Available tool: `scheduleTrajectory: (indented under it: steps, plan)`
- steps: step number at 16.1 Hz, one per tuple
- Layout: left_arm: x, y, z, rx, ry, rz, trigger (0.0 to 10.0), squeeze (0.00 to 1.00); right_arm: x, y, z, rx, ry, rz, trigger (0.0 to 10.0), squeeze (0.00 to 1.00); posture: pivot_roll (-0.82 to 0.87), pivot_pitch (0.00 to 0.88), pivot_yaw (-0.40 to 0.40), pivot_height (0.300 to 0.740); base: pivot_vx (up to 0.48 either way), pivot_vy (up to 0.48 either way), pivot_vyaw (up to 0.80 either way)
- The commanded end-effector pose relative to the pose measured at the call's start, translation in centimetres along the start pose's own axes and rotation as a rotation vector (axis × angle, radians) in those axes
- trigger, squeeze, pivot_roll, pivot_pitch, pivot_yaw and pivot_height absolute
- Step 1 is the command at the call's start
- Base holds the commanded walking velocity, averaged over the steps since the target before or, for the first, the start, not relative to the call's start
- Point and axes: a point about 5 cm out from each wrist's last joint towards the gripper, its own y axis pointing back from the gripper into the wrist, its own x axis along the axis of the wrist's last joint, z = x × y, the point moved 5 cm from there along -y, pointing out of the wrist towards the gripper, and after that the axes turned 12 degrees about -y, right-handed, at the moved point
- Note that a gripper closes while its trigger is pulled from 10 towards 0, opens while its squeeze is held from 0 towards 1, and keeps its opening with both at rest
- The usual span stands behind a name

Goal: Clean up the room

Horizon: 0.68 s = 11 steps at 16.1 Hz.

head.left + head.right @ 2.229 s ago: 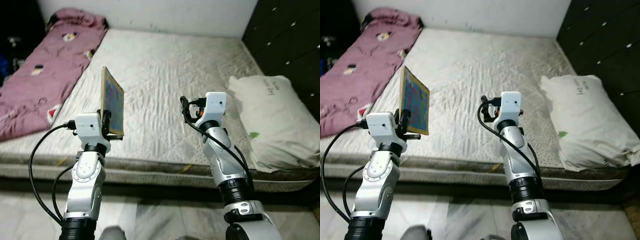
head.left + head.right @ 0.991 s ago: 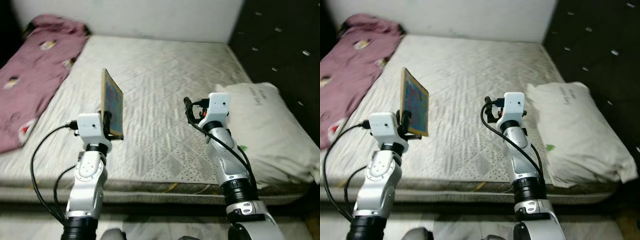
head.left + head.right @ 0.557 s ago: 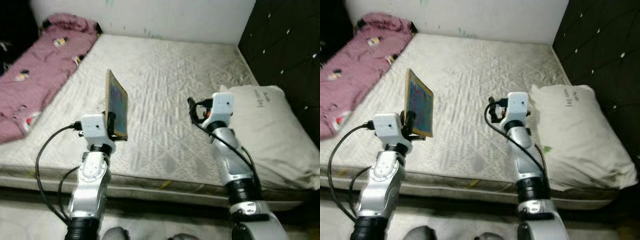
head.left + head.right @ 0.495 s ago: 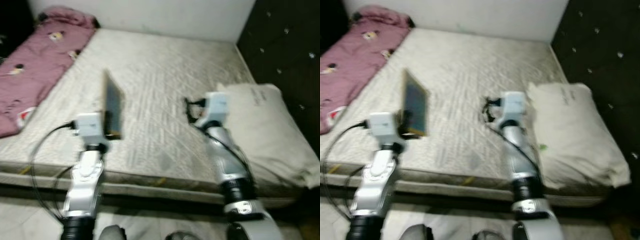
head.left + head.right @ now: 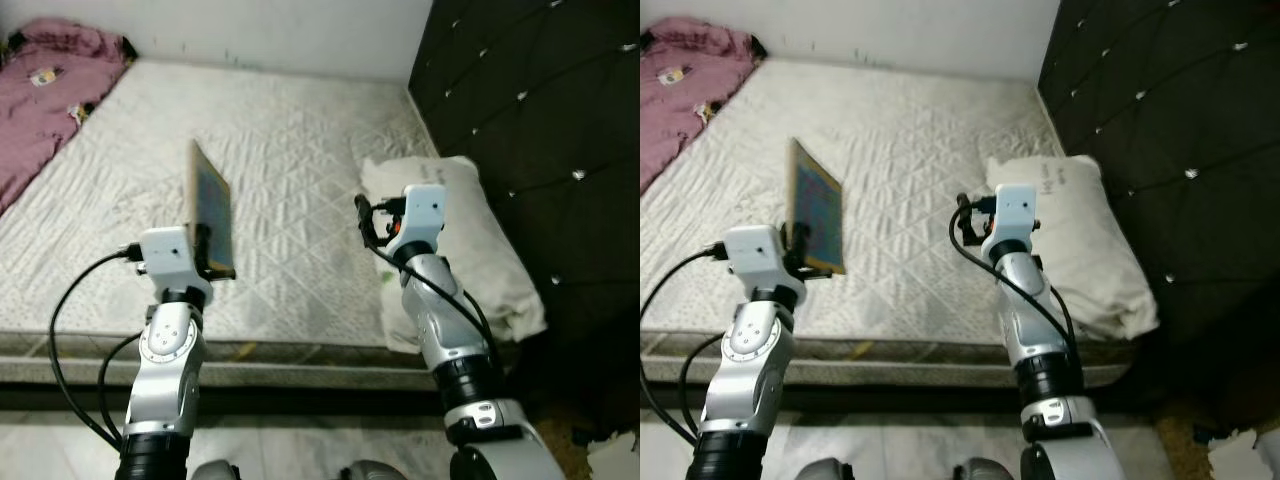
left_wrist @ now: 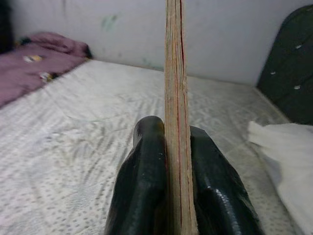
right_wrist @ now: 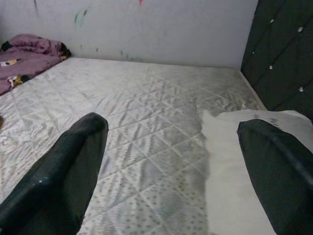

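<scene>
My left gripper is shut on the lower edge of a thin, colourful picture book, holding it upright above the near part of the mattress. In the left wrist view the book stands edge-on between the two black fingers. My right gripper is raised over the bed beside a white pillow; its fingers are wide apart with nothing between them. A purple blanket lies bunched at the bed's far left.
A dark tufted headboard panel rises along the right side of the bed. A white wall runs behind it. Pale tiled floor lies below the mattress edge, with a scrap of white paper at the lower right.
The camera has swung to the right: the blanket slid to the left edge, the headboard and pillow came further in. Both arms keep their pose, book still held.
</scene>
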Motion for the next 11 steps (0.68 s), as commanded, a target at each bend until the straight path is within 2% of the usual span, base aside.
scheduleTrajectory:
  steps: [1,3,4,5,6,7,10,11]
  plan:
    - [0.8,-0.3,0.6,-0.004,0.024,0.004,10.0,0.0,0.3,0.1,1.1,-0.025,0.003,0.003,10.0,0.0,-0.08,0.0,-0.051,0.74,0.0,0.0,0.0]
    - [0.6,-0.3,0.2,0.007,0.023,-0.017,10.0,0.0,0.3,0.1,1.1,-0.025,0.003,0.003,10.0,0.0,-0.08,0.0,-0.052,0.74,0.0,0.0,0.0]
    - [1.2,-0.2,0.0,-0.034,0.049,0.05,10.0,0.0,0.3,0.1,1.2,-0.026,0.003,0.004,10.0,0.0,-0.08,0.0,-0.052,0.74,0.0,0.0,0.0]
    - [0.7,-0.1,-1.3,0.027,0.021,0.038,10.0,0.0,0.2,0.2,1.2,-0.026,0.004,0.004,10.0,0.0,-0.08,0.0,-0.052,0.74,0.0,0.0,0.0]
    - [0.3,0.1,-1.7,0.038,0.005,0.024,10.0,0.0,0.2,0.2,1.2,-0.027,0.003,0.003,10.0,0.0,-0.07,0.0,-0.052,0.74,0.0,0.0,0.0]
    - [0.2,0.1,-1.8,0.039,0.001,0.02,10.0,0.0,0.2,0.2,1.2,-0.027,0.003,0.003,10.0,0.0,-0.07,0.0,-0.052,0.74,0.0,0.0,0.0]
    - [-0.6,0.4,-2.7,0.088,-0.099,-0.022,10.0,0.0,0.0,0.3,1.3,-0.032,-0.002,0.003,10.0,0.0,-0.07,0.0,-0.048,0.74,0.0,0.0,0.0]
    - [-0.9,0.6,-2.5,0.067,-0.076,-0.036,10.0,0.0,-0.1,0.5,1.5,-0.037,-0.006,0.002,10.0,0.0,-0.06,0.0,-0.049,0.74,0.0,0.0,0.0]
